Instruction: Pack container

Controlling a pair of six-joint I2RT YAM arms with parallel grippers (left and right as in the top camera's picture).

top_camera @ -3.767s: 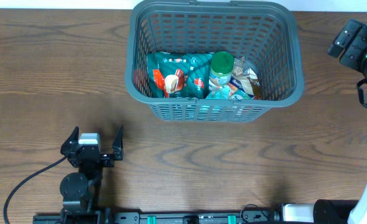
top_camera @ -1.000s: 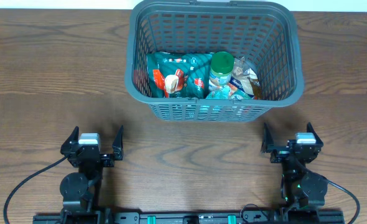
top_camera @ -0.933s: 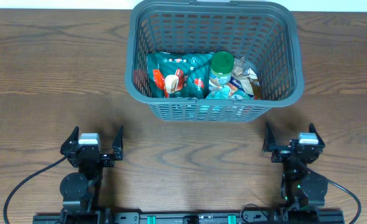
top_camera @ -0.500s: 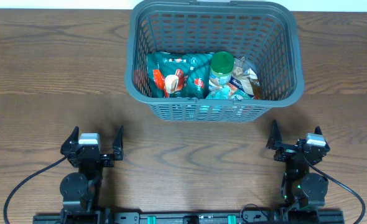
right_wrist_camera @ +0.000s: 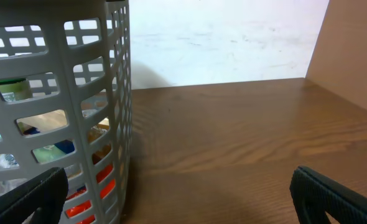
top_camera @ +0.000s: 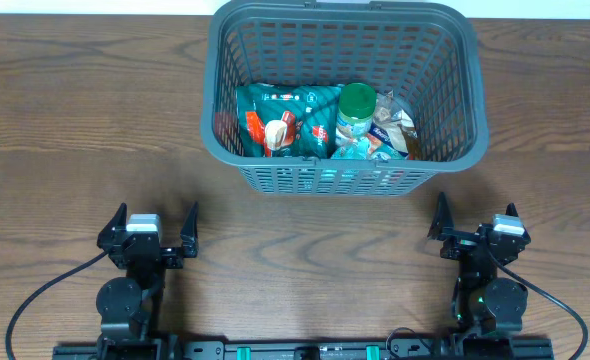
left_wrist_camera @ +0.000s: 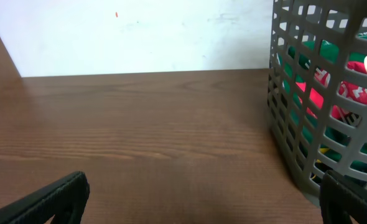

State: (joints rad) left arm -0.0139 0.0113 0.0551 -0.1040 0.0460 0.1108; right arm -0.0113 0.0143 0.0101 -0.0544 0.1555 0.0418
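At the far middle of the wooden table (top_camera: 75,120), a dark grey shopping basket (top_camera: 340,178) with teal snack packets (top_camera: 280,120), a green-lidded jar (top_camera: 356,105) and crinkly packets (top_camera: 397,125) against its near wall. Near the front edge, just short of the basket, left gripper (top_camera: 155,222) and right gripper (top_camera: 475,224), fingers spread wide, nothing between them. Probably packed, nothing loose outside: park both arms low, clear of the lattice, without nudging the basket.

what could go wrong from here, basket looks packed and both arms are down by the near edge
1. The basket stands just ahead of the open left hand and the open right hand. A low forward move could knock its near wall and shove it.
2. The green-lidded jar stands among loose packets crowded at the near side. A bump might tip it.
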